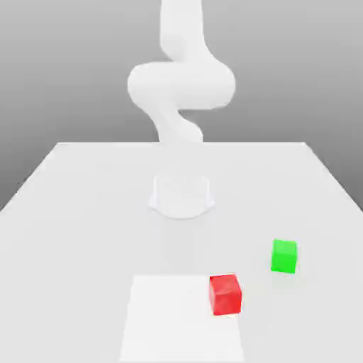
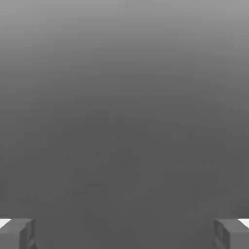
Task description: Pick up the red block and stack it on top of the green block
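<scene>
The red block (image 1: 225, 294) sits on the white table (image 1: 85, 213) near its front edge, a little toward the exterior view's right. The green block (image 1: 284, 256) rests farther back and more to the exterior view's right, apart from the red one. In the hand view my gripper (image 2: 124, 234) is open, its two grey fingertips (image 2: 18, 233) far apart with nothing between them and a plain grey backdrop behind. The white arm (image 1: 181, 85) rises from its base and leaves the top of the exterior view.
The arm's round base (image 1: 181, 197) stands at the middle of the table, behind both blocks. A brighter white rectangular patch (image 1: 177, 319) lies on the table at the front, its corner under the red block.
</scene>
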Available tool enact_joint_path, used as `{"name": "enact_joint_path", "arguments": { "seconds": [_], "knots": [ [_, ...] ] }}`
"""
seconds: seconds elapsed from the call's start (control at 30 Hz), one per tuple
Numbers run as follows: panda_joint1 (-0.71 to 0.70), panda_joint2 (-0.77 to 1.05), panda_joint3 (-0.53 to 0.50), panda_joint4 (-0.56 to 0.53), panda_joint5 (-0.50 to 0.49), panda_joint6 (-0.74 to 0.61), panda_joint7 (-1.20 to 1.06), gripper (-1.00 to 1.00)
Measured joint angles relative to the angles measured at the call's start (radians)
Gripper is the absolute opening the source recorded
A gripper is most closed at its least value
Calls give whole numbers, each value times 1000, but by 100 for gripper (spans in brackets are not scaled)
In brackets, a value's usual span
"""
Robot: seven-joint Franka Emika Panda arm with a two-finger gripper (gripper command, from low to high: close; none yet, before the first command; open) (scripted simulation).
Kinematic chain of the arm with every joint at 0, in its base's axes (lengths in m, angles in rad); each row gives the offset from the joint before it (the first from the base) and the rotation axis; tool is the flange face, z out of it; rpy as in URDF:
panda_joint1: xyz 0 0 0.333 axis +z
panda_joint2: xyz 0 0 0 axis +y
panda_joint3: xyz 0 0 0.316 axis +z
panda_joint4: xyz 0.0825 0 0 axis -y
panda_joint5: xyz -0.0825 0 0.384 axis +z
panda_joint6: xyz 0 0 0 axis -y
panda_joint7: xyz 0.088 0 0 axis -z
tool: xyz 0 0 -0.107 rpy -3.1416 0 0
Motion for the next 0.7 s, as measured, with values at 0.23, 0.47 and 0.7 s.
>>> {"name": "enact_joint_path", "arguments": {
  "seconds": [0.23, 0.47, 0.7],
  "knots": [
    [80, 273, -9, -149, 81, 154, -41, 0],
    [123, 528, 32, -292, 95, 303, -34, 0],
    [147, 772, 45, -403, -33, 467, 70, 0]
  ]
}}
